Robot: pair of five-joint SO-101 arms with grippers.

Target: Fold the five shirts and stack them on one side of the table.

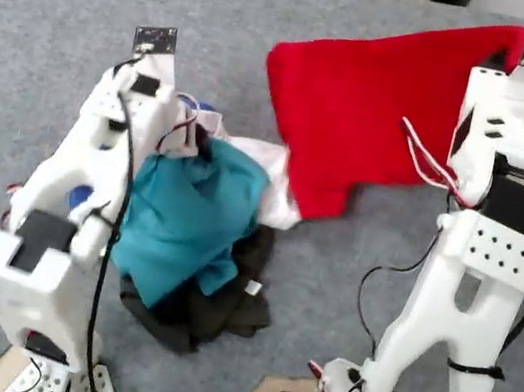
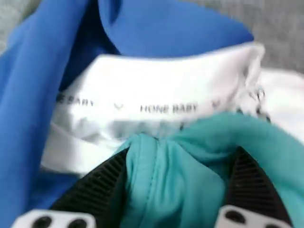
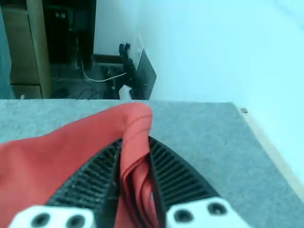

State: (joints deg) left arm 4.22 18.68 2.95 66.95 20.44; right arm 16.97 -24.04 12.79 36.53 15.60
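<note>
- Left gripper [image 2: 175, 190] sits at the far edge of the pile, its jaws spread wide with a bunch of the teal shirt [image 2: 190, 156] between them.
- Blue shirt [image 2: 28, 95] lies just beyond the teal one, on the left side of the pile.
- A white band [image 2: 156, 90] runs between the blue and teal cloth. It carries a repeated line of small dark print and a little mark; I cannot tell which shirt it belongs to.
- Black shirt [image 1: 212, 309] lies under the teal one on the near side of the grey table [image 1: 21, 62], with a small white tag [image 1: 251, 286] too small to read.
- White shirt [image 1: 267, 167] shows between the teal and red cloth.
- Red shirt [image 1: 358, 111] spreads from the pile toward the far right corner.
- Right gripper [image 3: 135, 175] has its jaws narrowed onto a folded edge of the red shirt.
</note>
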